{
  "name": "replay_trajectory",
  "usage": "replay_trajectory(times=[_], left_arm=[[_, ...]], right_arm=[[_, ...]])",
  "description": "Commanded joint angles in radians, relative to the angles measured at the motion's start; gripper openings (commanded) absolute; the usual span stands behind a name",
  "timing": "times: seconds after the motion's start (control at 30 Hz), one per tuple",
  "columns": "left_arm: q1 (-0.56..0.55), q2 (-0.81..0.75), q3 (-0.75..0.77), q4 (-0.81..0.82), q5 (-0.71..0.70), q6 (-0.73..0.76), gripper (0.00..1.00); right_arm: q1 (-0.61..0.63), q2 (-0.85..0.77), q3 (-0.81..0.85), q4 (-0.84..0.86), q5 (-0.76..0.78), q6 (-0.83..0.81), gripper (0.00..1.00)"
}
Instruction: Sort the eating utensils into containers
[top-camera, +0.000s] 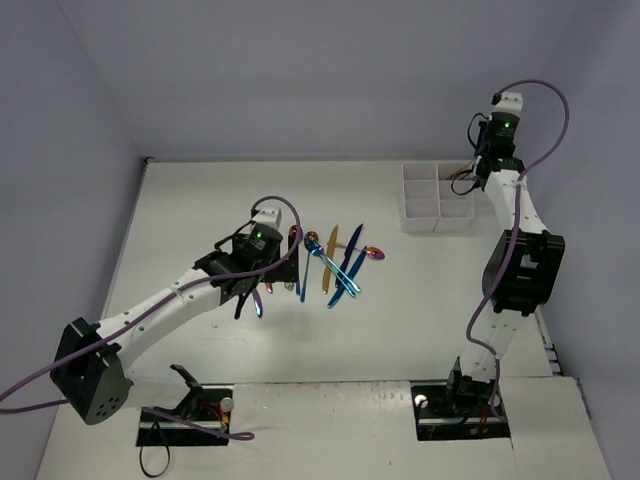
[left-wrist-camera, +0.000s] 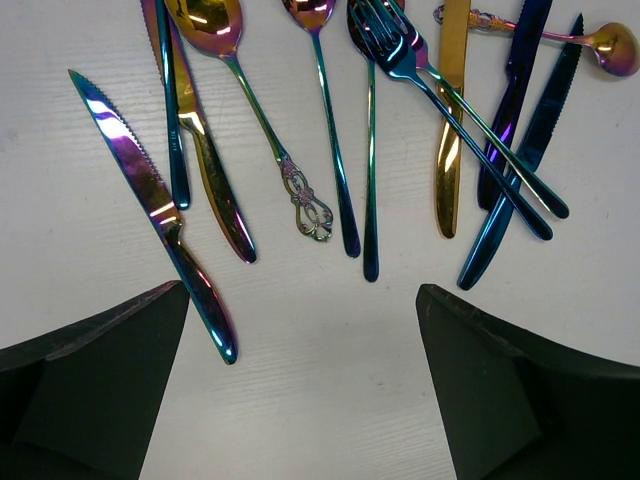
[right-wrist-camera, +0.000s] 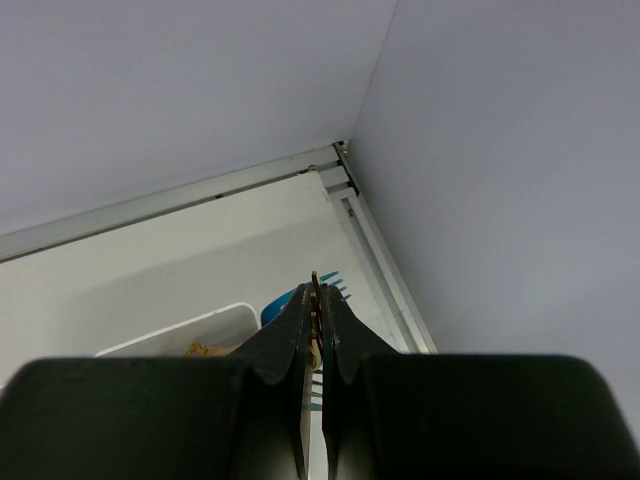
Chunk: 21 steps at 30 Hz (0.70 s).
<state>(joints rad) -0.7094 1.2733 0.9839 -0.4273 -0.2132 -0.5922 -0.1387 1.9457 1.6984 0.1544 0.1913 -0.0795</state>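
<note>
**A:** Where are the slim iridescent metal spoons, forks and knives (left-wrist-camera: 450, 130)?

**B:** They lie fanned out on the white table (left-wrist-camera: 320, 390), directly under the left hand (left-wrist-camera: 302, 292). Its fingers stand spread wide with nothing between them. Several pieces on the right of the fan cross one another.

**A:** And the right hand (right-wrist-camera: 315, 300)?

**B:** It is over the white plastic compartment tray (top-camera: 421, 186) at the far right, with its tips pressed together. A thin gold utensil (right-wrist-camera: 314, 288) shows edge-on between the tips, so the hand seems to be pinching it. A teal fork (right-wrist-camera: 285, 302) shows beyond, apparently already in the tray.

**A:** How would the pieces on the table handle?

**B:** Probably light, stiff and slick. They lie flat, so there is little edge to get under. The purple-teal serrated knife (left-wrist-camera: 150, 195) lies at the left edge of the fan, overlapping nothing. It would best be pinched squarely across its narrow handle near the middle, or it may skid or swing.
</note>
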Motion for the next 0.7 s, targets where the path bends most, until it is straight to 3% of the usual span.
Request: replay_trajectory(times=[0.0,0.07,0.13,0.23,0.37,0.5,0.67], left_arm=[[0.008,0.02,0.051,0.006,0.011,-0.046,0.97],[0.007,0.038,0.059,0.004,0.024,-0.07,0.97],[0.007,0.067,0.085,-0.006,0.038,-0.099,0.97],[0.004,0.115,0.12,-0.038,0.056,-0.176,0.97],[0.004,0.192,0.161,-0.054,0.078,-0.269,0.97],[-0.01,0.266,0.219,-0.053,0.088,-0.346,0.97],[-0.017,0.36,0.296,-0.048,0.056,-0.397,0.97]], right_arm=[[-0.004,0.001,0.071,0.117,-0.084,0.002,0.0],[-0.004,0.007,0.062,0.117,-0.115,0.0,0.07],[-0.004,-0.001,0.046,0.115,-0.137,-0.005,0.21],[-0.004,-0.038,0.022,0.113,-0.155,-0.006,0.5],[-0.004,-0.121,-0.039,0.1,-0.172,0.004,0.71],[0.001,-0.267,-0.137,0.077,-0.176,0.046,0.81],[0.008,-0.478,-0.295,0.05,-0.161,0.178,0.85]])
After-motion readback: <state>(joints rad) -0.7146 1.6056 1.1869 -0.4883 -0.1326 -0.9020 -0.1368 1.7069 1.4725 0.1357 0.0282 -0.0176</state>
